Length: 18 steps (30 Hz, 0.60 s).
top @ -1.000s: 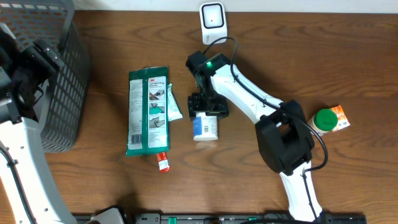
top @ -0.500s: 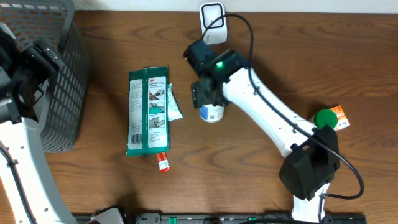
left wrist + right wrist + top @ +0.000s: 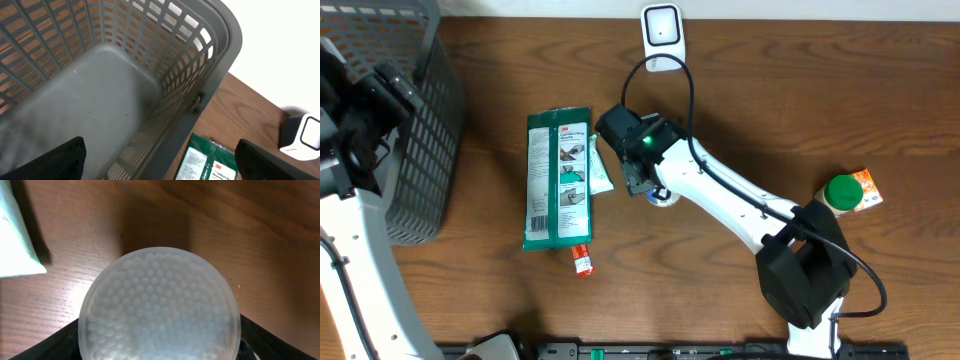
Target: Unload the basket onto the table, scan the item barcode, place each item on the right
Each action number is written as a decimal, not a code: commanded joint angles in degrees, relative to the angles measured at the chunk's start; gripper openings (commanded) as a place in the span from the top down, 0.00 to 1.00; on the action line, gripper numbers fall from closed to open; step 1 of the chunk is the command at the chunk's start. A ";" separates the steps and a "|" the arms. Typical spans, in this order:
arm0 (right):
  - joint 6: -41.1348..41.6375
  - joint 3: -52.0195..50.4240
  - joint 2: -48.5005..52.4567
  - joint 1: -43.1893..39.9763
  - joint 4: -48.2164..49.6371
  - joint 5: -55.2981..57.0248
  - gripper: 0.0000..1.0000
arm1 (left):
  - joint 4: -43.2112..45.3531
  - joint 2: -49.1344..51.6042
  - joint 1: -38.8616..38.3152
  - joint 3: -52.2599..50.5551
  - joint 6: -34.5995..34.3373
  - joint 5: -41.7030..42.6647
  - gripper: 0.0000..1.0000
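While the right arm stretches across the middle of the tabletop, right hand: clamped on the cotton swab tub, one finger on each side of it.
tub, right wrist view: round clear lid faces the camera and fills most of the frame, swab tips visible through it; dark fingers hug its lower left and right edges.
tub location: under the right hand, mid-tabletop, just beside the lower end of the small teal-and-white tube. It casts a shadow on the wood. Can't tell from these views how high off the surface it sits.
scanner: white, at the far edge of the tabletop, well apart from the tub; the looping cable is the right arm's own.
barcode: not legible in any view.
left hand: fingers spread wide apart, holding nothing, above the grey basket at the left edge; the wrist camera looks straight into the basket.
green 3M pack: lies flat, lengthwise, between basket and tub, touching the tube.
red-capped item: small, at the pack's lower right corner.
green-capped bottle: far right, against an orange box.
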 commanded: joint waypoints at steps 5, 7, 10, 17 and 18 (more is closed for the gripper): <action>-0.55 -0.11 -0.50 -0.24 -2.73 0.90 0.01 | -0.11 -0.07 0.13 0.52 -0.33 -0.31 0.07; -1.75 -0.09 -0.92 -0.46 -2.86 0.35 0.01 | -0.09 -0.07 0.13 0.52 -0.33 -0.31 0.07; -4.85 0.46 -3.69 -0.57 -2.69 -0.37 0.01 | -0.09 -0.07 0.13 0.52 -0.33 -0.31 0.07; -6.97 8.50 -12.61 -4.59 -6.86 -12.48 0.01 | -0.09 -0.07 0.13 0.52 -0.33 -0.31 0.07; -6.71 9.81 -13.33 -5.64 -7.67 -14.34 0.01 | -0.09 -0.07 0.13 0.52 -0.33 -0.31 0.07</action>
